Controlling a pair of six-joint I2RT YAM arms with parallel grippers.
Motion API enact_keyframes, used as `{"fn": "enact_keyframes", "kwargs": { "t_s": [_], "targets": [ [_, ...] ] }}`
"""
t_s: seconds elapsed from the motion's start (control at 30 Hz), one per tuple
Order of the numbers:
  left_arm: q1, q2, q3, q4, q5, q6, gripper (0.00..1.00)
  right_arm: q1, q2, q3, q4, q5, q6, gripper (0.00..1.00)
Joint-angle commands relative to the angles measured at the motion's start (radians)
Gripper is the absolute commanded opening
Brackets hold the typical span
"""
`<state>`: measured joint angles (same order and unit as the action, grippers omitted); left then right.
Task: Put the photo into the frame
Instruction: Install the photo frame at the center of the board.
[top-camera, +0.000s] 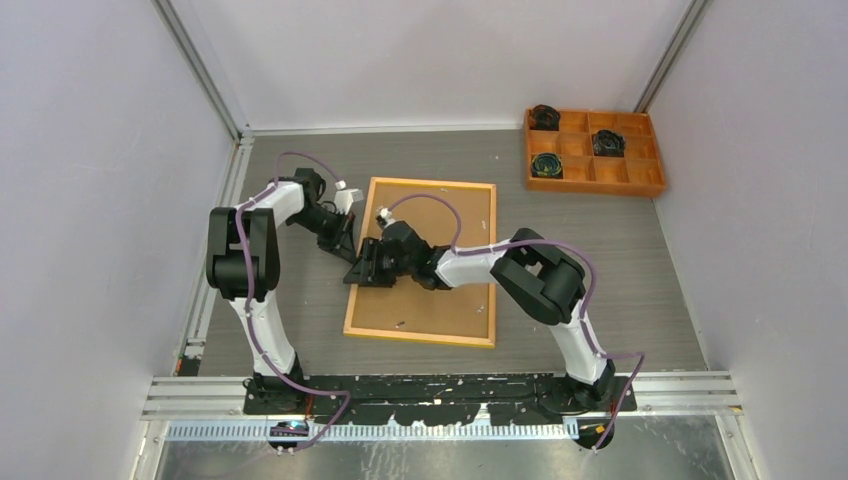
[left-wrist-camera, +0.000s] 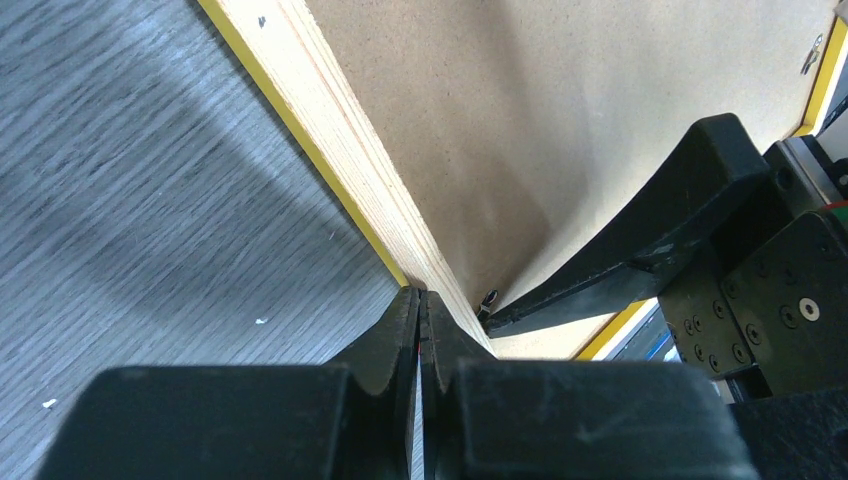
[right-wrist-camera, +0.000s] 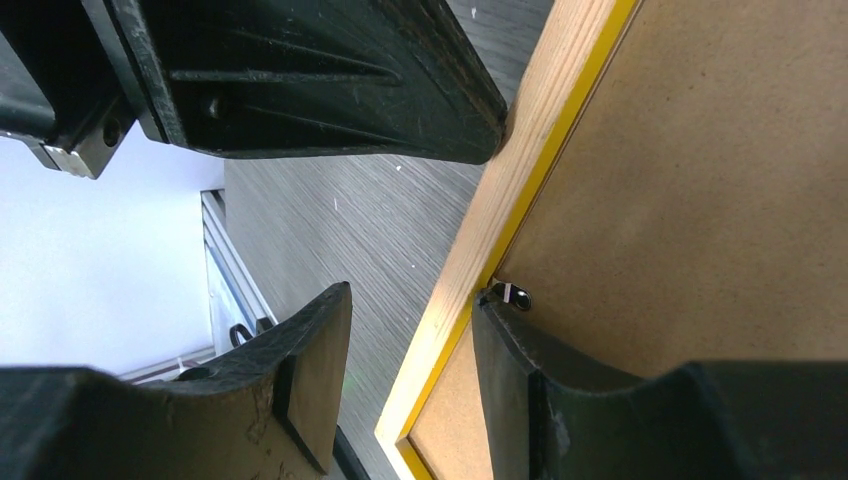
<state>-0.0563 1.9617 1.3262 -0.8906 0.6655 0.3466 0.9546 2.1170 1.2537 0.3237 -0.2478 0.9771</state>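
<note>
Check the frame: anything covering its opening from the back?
Yes. The brown backing board fills the frame, which lies back up. A small metal tab sits at the board's edge by the left rail. The right hand straddles that rail, one finger at the tab. No photo is in view.

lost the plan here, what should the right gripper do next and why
Probably nudge the small black clip sideways with the right gripper's inner finger. The frame lies back up, backing board in it; the open right gripper straddles its left rail, one finger at that clip, the shut left gripper rests against the rail outside.
</note>
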Motion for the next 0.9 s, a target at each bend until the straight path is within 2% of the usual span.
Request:
{"fn": "enact_keyframes", "kwargs": {
  "t_s": [0.0,0.1,0.2,0.33,0.43,0.6,0.87],
  "targets": [
    [-0.001,-0.007,0.006,-0.009,0.019,0.004,0.03,-0.011,-0.017,0.029,0.023,-0.013,-0.024,0.53],
    [0.010,-0.016,0.049,-0.038,0.032,0.001,0.03,-0.053,-0.061,-0.011,0.163,-0.138,0.061,0.55],
    [0.030,-0.015,0.102,-0.035,0.045,-0.030,0.06,-0.119,-0.117,-0.038,0.180,-0.170,0.098,0.57],
    [0.032,0.029,0.174,-0.005,0.046,-0.083,0.17,-0.214,-0.158,-0.005,0.045,-0.149,0.012,0.58],
    [0.032,0.069,0.212,0.019,0.051,-0.127,0.20,-0.272,-0.135,0.047,-0.061,-0.112,-0.053,0.59],
    [0.030,0.123,0.251,0.034,0.056,-0.160,0.19,-0.339,-0.034,0.143,-0.111,-0.107,-0.073,0.59],
    [0.028,0.182,0.290,0.032,0.076,-0.173,0.14,-0.357,0.115,0.336,-0.186,-0.098,-0.104,0.59]
  ]
}}
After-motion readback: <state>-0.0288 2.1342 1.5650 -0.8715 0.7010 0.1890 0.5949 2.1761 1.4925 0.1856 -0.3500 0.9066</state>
